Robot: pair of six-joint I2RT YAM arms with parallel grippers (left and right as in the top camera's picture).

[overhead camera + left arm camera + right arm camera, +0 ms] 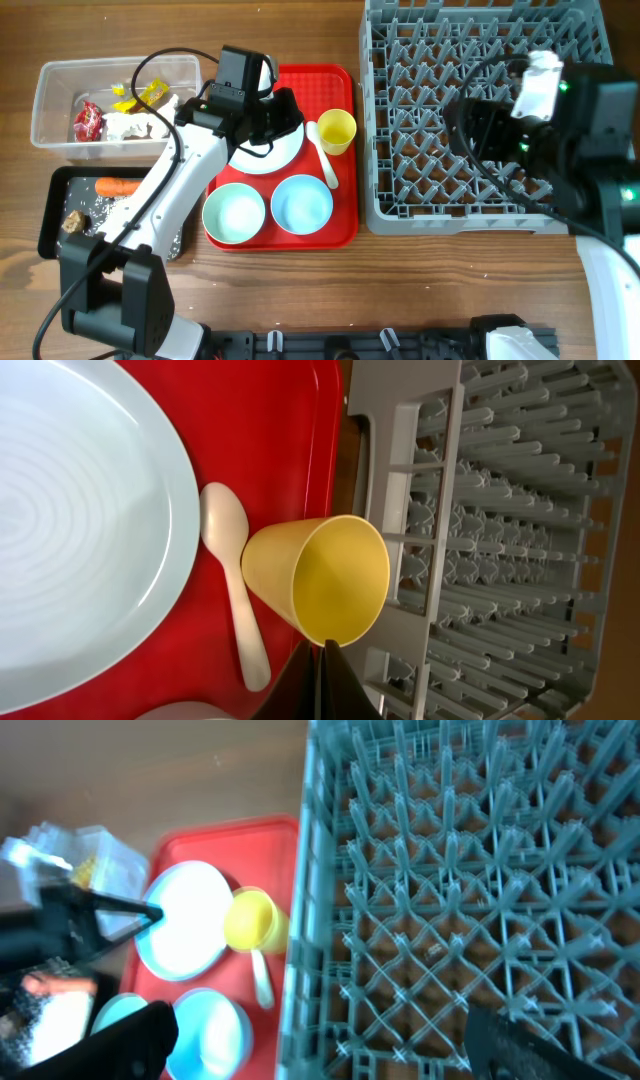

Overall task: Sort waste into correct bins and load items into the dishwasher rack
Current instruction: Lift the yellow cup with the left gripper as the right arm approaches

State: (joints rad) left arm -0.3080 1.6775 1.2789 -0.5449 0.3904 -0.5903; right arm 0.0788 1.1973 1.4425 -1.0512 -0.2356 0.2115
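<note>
My left gripper (282,112) hovers shut and empty over the light blue plate (268,157) on the red tray. In the left wrist view its joined fingertips (326,650) end just short of the yellow cup's (320,575) rim, with the white spoon (235,590) between cup and plate (80,530). A pale green bowl (234,213) and a light blue bowl (302,204) sit at the tray's front. My right gripper (325,1040) hangs open above the grey dishwasher rack (372,150), holding nothing. The cup (336,130) and spoon (323,155) lie near the rack.
The clear tub (45,110) at far left holds red and yellow wrappers (88,120) and tissue (130,125). The black tray (50,210) below it holds the carrot (117,186), a brown lump (72,222) and rice. The red tray (340,80) nearly touches the rack.
</note>
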